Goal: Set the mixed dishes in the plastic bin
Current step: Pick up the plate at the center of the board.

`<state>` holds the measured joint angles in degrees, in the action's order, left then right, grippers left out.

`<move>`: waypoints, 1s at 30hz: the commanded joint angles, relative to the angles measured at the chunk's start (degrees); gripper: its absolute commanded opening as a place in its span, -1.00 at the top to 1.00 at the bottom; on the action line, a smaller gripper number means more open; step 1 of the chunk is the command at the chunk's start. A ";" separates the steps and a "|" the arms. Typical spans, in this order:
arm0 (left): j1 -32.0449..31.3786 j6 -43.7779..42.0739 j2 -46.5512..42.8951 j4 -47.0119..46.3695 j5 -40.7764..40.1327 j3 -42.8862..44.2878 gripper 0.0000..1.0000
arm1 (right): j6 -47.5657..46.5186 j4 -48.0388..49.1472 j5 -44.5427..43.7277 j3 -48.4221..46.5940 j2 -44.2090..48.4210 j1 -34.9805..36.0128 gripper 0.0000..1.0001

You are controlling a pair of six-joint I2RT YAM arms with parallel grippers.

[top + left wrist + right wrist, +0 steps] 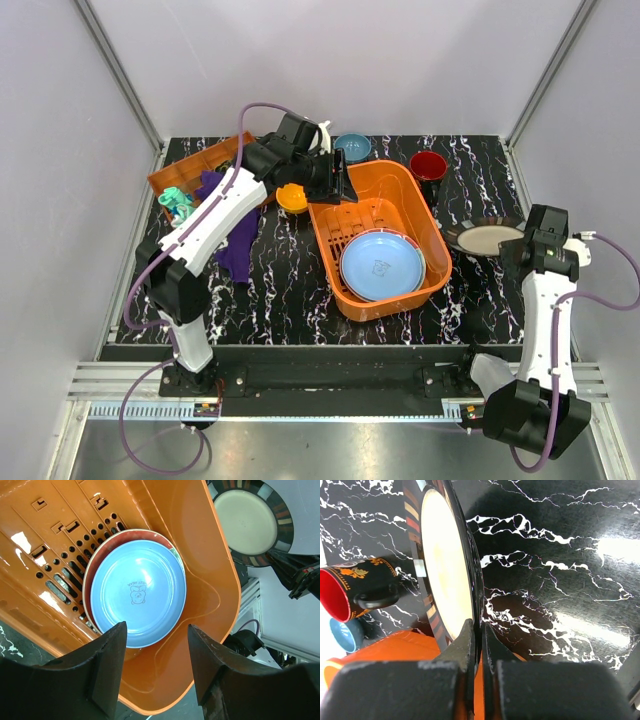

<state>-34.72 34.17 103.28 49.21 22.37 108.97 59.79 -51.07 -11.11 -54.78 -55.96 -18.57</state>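
The orange plastic bin (375, 205) stands mid-table. Inside it the light blue plate (382, 265) lies on the red-and-green patterned plate (107, 545). My left gripper (340, 180) is open and empty above the bin's far left corner; in its wrist view the gripper (156, 645) looks down on the blue plate (137, 592). My right gripper (515, 245) is shut on the rim of the dark striped-rim plate (487, 239), held just right of the bin and seen on edge in the right wrist view (445, 570). The beige bowl is out of view.
A red mug (428, 165) and a small blue bowl (352, 147) stand behind the bin. An orange-yellow bowl (292, 197) sits at its left. A purple cloth (235, 245), a teal toy (178, 203) and a brown-orange tray (190, 170) lie at far left.
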 commanded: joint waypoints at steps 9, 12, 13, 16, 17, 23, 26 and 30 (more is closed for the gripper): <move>0.00 0.02 0.25 -2.45 3.56 3.09 -0.09 | 0.68 3.52 -0.93 -9.46 3.93 -0.59 1.00; 0.00 -0.16 0.34 -2.37 3.91 3.09 -0.10 | 0.68 3.17 -0.75 -10.87 4.11 -0.59 1.00; 0.09 -0.16 0.34 -2.45 4.08 3.09 -0.10 | 0.77 3.17 -0.66 -11.22 4.02 -0.68 1.00; 0.09 -0.25 0.43 -2.45 4.52 3.18 -0.10 | 0.77 2.99 0.12 -12.80 4.02 -0.68 1.00; 0.09 -0.25 0.51 -2.37 4.61 3.18 -0.10 | 0.77 2.99 0.48 -13.59 4.02 -0.59 1.00; 0.18 -0.51 0.51 -2.45 5.23 3.53 -0.10 | 0.42 3.08 2.67 -16.49 4.11 -0.59 1.00; 0.35 -0.60 0.60 -2.45 5.49 3.62 -0.10 | 0.15 2.99 4.17 -17.98 4.02 -0.68 1.00; 0.35 -0.60 0.86 -2.45 5.93 3.80 -0.10 | 0.15 3.08 7.32 -20.18 3.76 -0.59 1.00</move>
<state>-34.59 34.33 103.72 49.15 26.04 109.91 59.22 -56.42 -8.01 -68.40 -54.26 -18.92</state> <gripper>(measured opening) 0.547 0.022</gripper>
